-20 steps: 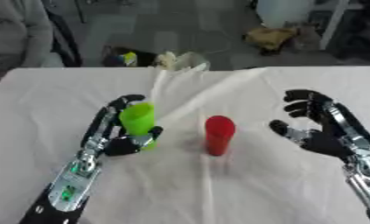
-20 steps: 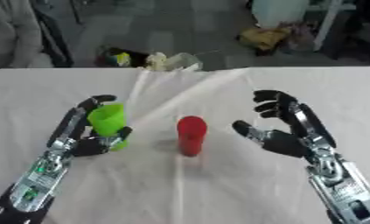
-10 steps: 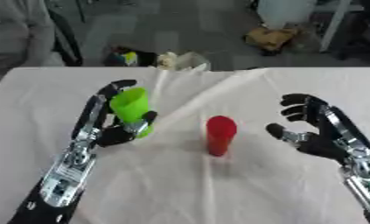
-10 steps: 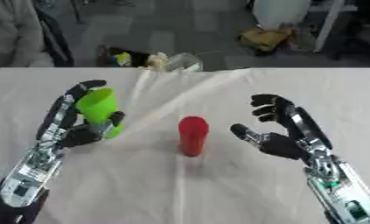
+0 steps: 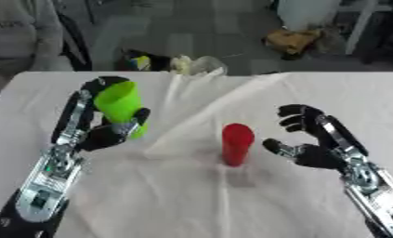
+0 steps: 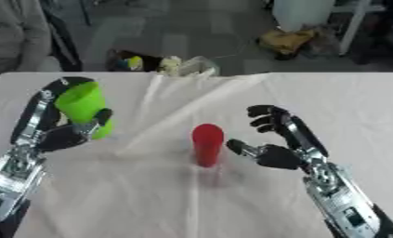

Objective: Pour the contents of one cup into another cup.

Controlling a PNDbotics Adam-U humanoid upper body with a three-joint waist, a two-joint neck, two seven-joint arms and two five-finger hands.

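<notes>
Our left hand [image 5: 101,132] grips the green cup [image 5: 121,104] above the desk [image 5: 191,195]; our right hand [image 5: 313,151] moves open towards the standing red cup [image 5: 237,144]. Next our right hand grasps the red cup.

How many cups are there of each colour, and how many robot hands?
Green cup: 1, held in the left hand
Red cup: 1, standing on the table
Robot hands: 2, the left hand and the right hand
Total: 2 cups and 2 hands, 4 things
</notes>
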